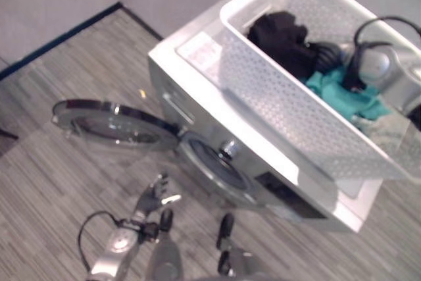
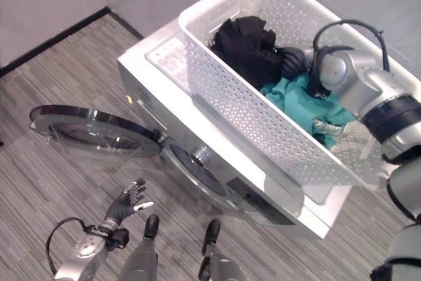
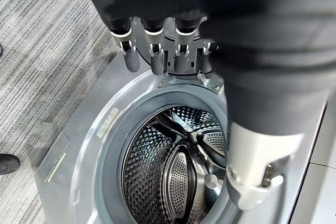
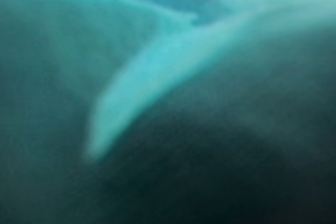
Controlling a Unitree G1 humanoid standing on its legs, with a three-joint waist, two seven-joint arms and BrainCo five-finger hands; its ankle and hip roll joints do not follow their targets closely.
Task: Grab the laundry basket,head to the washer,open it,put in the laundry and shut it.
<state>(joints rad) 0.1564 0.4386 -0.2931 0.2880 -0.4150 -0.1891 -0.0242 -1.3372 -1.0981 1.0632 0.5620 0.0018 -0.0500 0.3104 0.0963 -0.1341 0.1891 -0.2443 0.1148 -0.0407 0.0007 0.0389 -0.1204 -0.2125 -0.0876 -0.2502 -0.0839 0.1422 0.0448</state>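
The washer [image 2: 217, 162] stands on grey striped floor [image 2: 59, 83], its round door [image 2: 92, 133] swung open. On its flat top rests the white perforated laundry basket [image 2: 263, 116].

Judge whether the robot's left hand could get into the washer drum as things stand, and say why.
Probably yes. The washer door is swung fully open to the side, the drum mouth is unblocked and looks empty, and the left hand hangs open just in front of it, holding nothing.
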